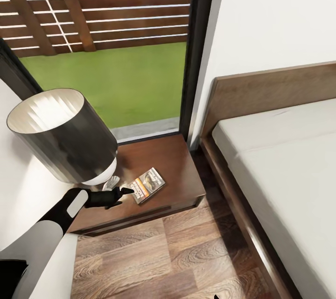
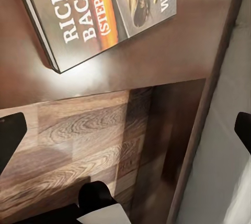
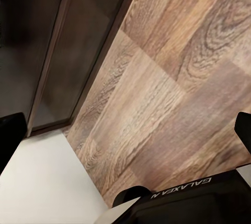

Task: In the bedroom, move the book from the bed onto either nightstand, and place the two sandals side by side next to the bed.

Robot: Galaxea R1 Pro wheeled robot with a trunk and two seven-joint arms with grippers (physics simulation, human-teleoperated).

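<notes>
- Lowest in the head view, the wood-plank floor [image 1: 154,261] runs along the bed [image 1: 280,168] at the right of the frame. No sandals are on the stretch of floor pictured, so I judge the sandal half of the task still to do.
- The right gripper [image 3: 125,130] faces that floor; its fingertips sit at opposite edges of the right wrist view, wide apart with nothing between them.
- Lower left in the head view, the left gripper [image 1: 125,191] hovers over the nightstand [image 1: 177,159], just beside the book [image 1: 148,185]. Its fingers are spread and empty.
- The book lies flat on the nightstand's glossy top, left of centre in the frame, so that part looks done.
- Further back, upper left, a lamp [image 1: 63,135] stands before the window [image 1: 116,42].
</notes>
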